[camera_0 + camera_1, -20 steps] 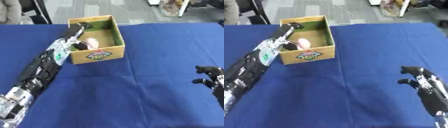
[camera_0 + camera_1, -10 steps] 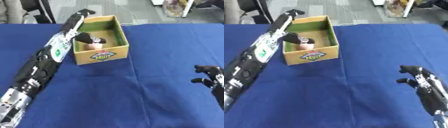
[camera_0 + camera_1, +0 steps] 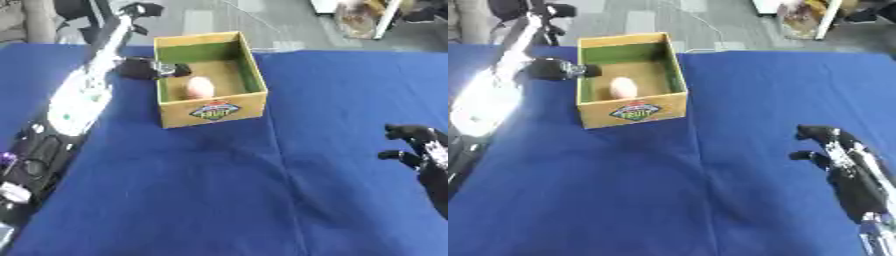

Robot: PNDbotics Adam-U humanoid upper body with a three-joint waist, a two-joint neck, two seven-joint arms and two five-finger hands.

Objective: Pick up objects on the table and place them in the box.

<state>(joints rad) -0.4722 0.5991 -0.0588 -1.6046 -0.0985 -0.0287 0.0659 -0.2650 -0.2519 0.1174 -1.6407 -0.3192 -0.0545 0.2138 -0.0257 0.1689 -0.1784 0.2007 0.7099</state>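
A robot's view looks down on a table [image 3: 219, 200] covered in smooth, deep blue cloth. Toward the far side stands an open cardboard box [image 3: 208, 80], rectangular, with tan outer walls, a green inner lining and a small printed label on its near face; the label reads "FRUIT". On the box floor, near the middle, lies a pale pink, rounded, egg-shaped object [image 3: 199, 88]. What it is made of cannot be told.

The robot's left arm, black with a glossy white panel along the forearm, stretches up the left side of the view and is cut off at the bottom left corner. Its left hand [image 3: 150, 69] is at the box's left wall, by the rim. The dark fingers point toward the box, with the thumb wide apart from them, but it is not possible to tell whether they touch the cardboard.

The right hand [image 3: 833, 150] shows near the lower right, well apart from the box, above the cloth. It is black with silver parts, its fingers relaxed and slightly bent, holding nothing. Its forearm runs out of the picture at the lower right corner.

Beyond the table's far edge lies grey flooring with blurred shapes.
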